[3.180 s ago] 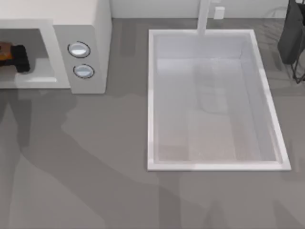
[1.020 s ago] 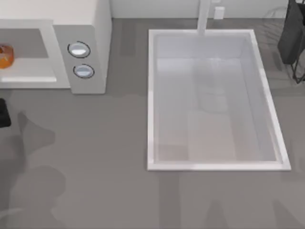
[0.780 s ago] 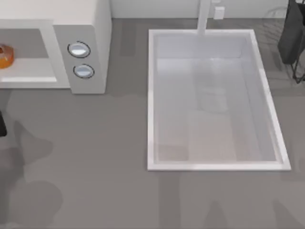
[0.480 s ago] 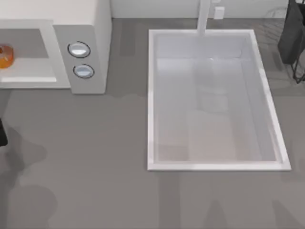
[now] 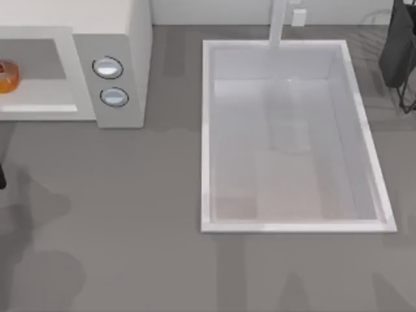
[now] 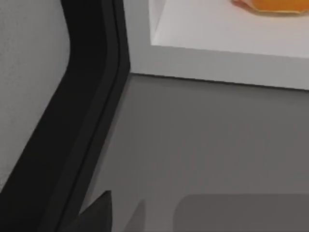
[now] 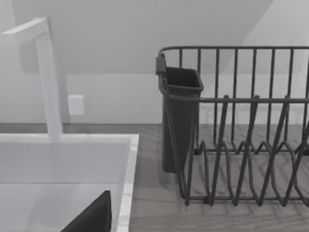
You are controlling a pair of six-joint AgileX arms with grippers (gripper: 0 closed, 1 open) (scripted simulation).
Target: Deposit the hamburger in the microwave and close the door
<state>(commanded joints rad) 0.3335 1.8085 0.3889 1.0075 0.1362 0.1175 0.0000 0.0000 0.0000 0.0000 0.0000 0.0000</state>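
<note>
The hamburger (image 5: 6,76), a small orange round, lies inside the open cavity of the off-white microwave (image 5: 123,39) at the table's far left. Its orange edge (image 6: 270,4) also appears on the white cavity floor in the left wrist view. The door (image 6: 29,63) stands swung open there as a speckled grey panel bordered by a dark band. My left gripper (image 5: 2,175) is a dark sliver at the top view's left edge, in front of the microwave and apart from the hamburger. A dark part of my right gripper (image 7: 91,217) shows only at the bottom left of the right wrist view.
A white sink basin (image 5: 207,143) with a faucet (image 5: 278,23) takes up the table's middle and right. A dark wire dish rack (image 7: 241,145) with a cutlery cup (image 7: 179,116) stands at the back right. Two dials (image 5: 108,67) mark the microwave's front panel.
My left gripper let go of the hamburger inside the microwave, drew back out of the cavity and moved toward the table's front left, almost leaving the top view.
</note>
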